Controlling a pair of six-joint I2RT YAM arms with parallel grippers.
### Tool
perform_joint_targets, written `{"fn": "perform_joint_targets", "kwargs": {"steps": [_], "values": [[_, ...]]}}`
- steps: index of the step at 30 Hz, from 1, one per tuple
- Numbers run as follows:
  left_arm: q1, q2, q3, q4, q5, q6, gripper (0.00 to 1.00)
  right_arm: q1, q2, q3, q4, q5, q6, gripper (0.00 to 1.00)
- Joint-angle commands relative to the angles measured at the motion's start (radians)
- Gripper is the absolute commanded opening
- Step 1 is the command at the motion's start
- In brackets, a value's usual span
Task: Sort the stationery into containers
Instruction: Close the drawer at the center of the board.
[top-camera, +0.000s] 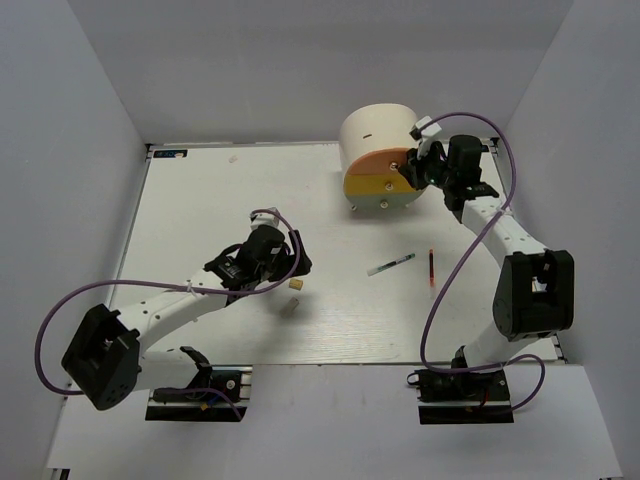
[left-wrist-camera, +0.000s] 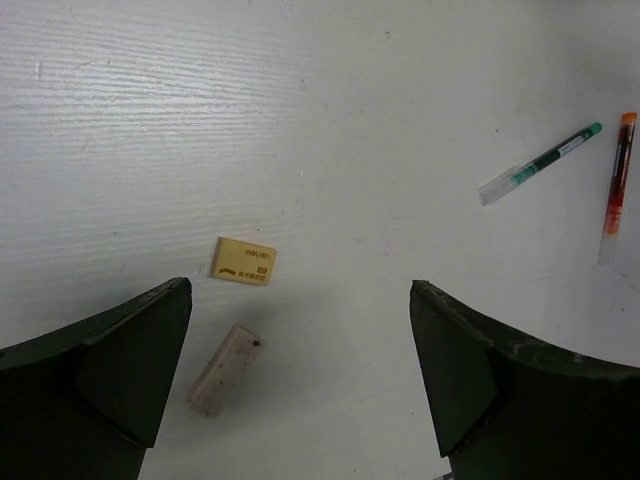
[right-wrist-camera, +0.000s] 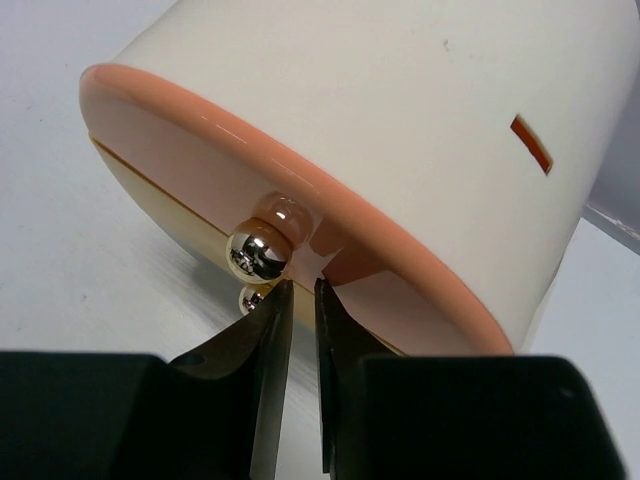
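The cream half-cylinder drawer unit (top-camera: 375, 130) stands at the back right, with its orange front (top-camera: 378, 163) above the yellow front (top-camera: 385, 186). My right gripper (top-camera: 412, 172) is shut on nothing. In the right wrist view its tips (right-wrist-camera: 300, 292) sit just below and right of the orange drawer's shiny knob (right-wrist-camera: 256, 252). My left gripper (top-camera: 298, 262) is open and empty above two beige erasers (left-wrist-camera: 244, 261) (left-wrist-camera: 224, 369). The thin green pen (left-wrist-camera: 540, 163) and the thin red pen (left-wrist-camera: 617, 185) lie to the right. The highlighters and the green block are out of view.
In the top view the erasers (top-camera: 296, 284) lie mid-table, and the green pen (top-camera: 391, 264) and the red pen (top-camera: 431, 267) lie between the arms. A second small knob (right-wrist-camera: 250, 299) shows under the first. Grey walls enclose the table.
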Motion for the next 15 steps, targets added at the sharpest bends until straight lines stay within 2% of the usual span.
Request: {"fn": "perform_joint_targets", "kwargs": {"steps": [1,10,13,14,15], "values": [[0.001,0.010,-0.012,-0.011,0.013,-0.005,1.00,0.000,0.012,0.050,0.053,0.033,0.009,0.21],[0.001,0.010,-0.021,-0.012,0.013,-0.015,1.00,-0.002,-0.056,-0.029,0.012,-0.062,0.048,0.21],[0.001,0.010,-0.021,-0.012,0.013,-0.015,1.00,0.001,-0.088,-0.103,0.035,-0.059,0.111,0.29],[0.001,0.010,-0.021,-0.012,0.013,-0.015,1.00,-0.002,-0.089,-0.124,0.038,-0.057,0.146,0.37],[0.001,0.010,-0.021,-0.012,0.013,-0.015,1.00,-0.003,-0.093,-0.135,0.039,-0.057,0.165,0.41]]}}
